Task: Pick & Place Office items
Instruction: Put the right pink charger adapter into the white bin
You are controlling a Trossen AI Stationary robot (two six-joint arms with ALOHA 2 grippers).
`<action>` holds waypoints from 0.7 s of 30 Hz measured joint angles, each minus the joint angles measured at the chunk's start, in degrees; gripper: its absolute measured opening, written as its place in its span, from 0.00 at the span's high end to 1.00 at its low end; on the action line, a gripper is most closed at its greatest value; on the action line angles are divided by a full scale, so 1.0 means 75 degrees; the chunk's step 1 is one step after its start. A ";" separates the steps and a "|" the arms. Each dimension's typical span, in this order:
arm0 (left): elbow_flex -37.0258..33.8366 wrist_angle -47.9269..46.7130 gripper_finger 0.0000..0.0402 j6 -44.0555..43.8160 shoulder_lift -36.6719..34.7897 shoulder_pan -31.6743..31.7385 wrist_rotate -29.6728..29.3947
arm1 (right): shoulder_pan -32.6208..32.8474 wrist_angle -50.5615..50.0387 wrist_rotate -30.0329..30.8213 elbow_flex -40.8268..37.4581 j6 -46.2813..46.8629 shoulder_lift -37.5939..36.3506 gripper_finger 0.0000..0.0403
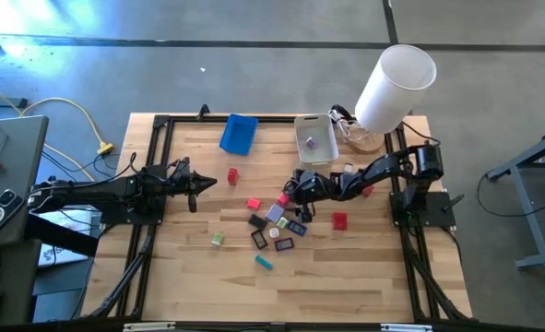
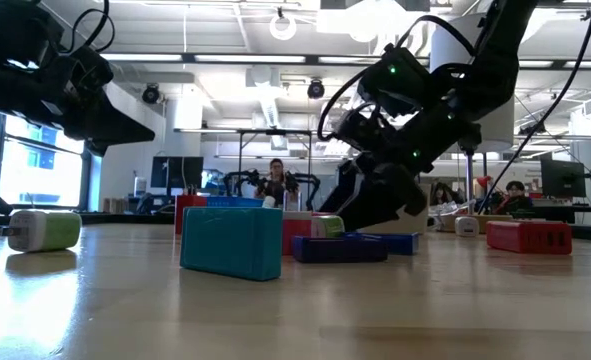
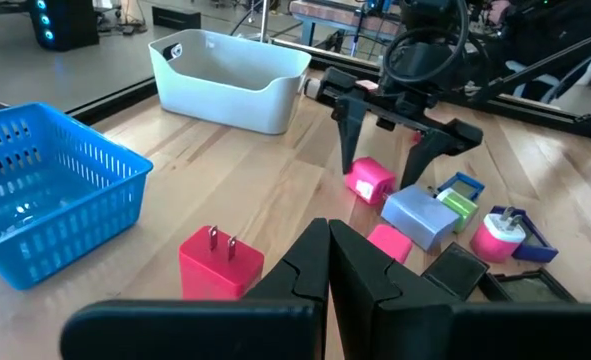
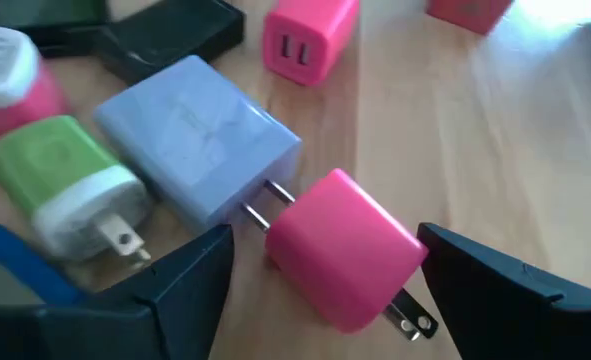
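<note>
Right wrist view: right gripper point(image 4: 320, 275), fingers spread wide, straddling pink plug block point(image 4: 343, 248) on table point(image 4: 495, 150), poised for pickup; lavender block point(image 4: 200, 130) just beside. Left gripper point(image 3: 327, 270), shut, idle near red plug block point(image 3: 220, 265), blue tray point(image 3: 45, 195)

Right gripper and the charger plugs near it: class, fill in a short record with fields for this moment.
right gripper: open, fingers either side of a pink plug
pink plug: lying on the table, prongs showing
lavender plug: beside it, prongs toward the pink plug
green plug: next to the lavender plug
left gripper: shut, empty, apart from the pile
</note>
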 joint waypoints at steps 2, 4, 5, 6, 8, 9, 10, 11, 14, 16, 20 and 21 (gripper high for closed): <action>-0.0002 0.0000 1.00 0.0000 0.0000 0.0000 -0.0001 | 0.0003 -0.0002 -0.0080 0.0000 0.0077 0.0000 0.26; 0.0000 0.0000 1.00 0.0000 0.0000 0.0000 -0.0013 | 0.0003 -0.0061 -0.0094 0.0000 0.0267 0.0000 0.28; 0.0000 0.0001 1.00 0.0001 0.0000 0.0000 -0.0029 | 0.0003 -0.0109 -0.0094 0.0000 0.0346 0.0000 0.29; 0.0000 0.0011 1.00 0.0003 0.0000 0.0000 -0.0046 | 0.0003 -0.0190 -0.0095 0.0003 0.0412 0.0000 0.30; 0.0000 0.0075 1.00 0.0006 0.0000 0.0000 -0.0134 | 0.0003 -0.0386 -0.0098 0.0003 0.0434 0.0000 0.32; 0.0000 0.0088 1.00 0.0006 -0.0001 0.0000 -0.0207 | 0.0003 -0.0418 -0.0115 0.0003 0.0449 0.0000 0.34; 0.0000 0.0114 1.00 0.0012 0.0000 0.0000 -0.0229 | 0.0003 -0.0473 -0.0114 0.0003 0.0451 -0.0003 0.35; -0.0002 0.0134 1.00 0.0042 0.0000 0.0000 -0.0233 | 0.0003 -0.0486 -0.0119 0.0003 0.0452 -0.0003 0.36; -0.0001 0.0231 1.00 0.0076 0.0000 0.0000 -0.0233 | 0.0003 -0.0504 -0.0120 0.0003 0.0447 -0.0006 0.40; 0.0000 0.0257 1.00 0.0083 0.0000 0.0000 -0.0233 | 0.0003 -0.0507 -0.0121 0.0003 0.0436 -0.0006 0.42; 0.0000 0.0259 1.00 0.0087 0.0000 0.0000 -0.0233 | 0.0009 -0.0513 -0.0143 0.0003 0.0405 -0.0006 0.48; 0.0000 0.0262 1.00 0.0087 0.0000 0.0000 -0.0233 | 0.0009 -0.0511 -0.0145 0.0003 0.0337 -0.0006 0.49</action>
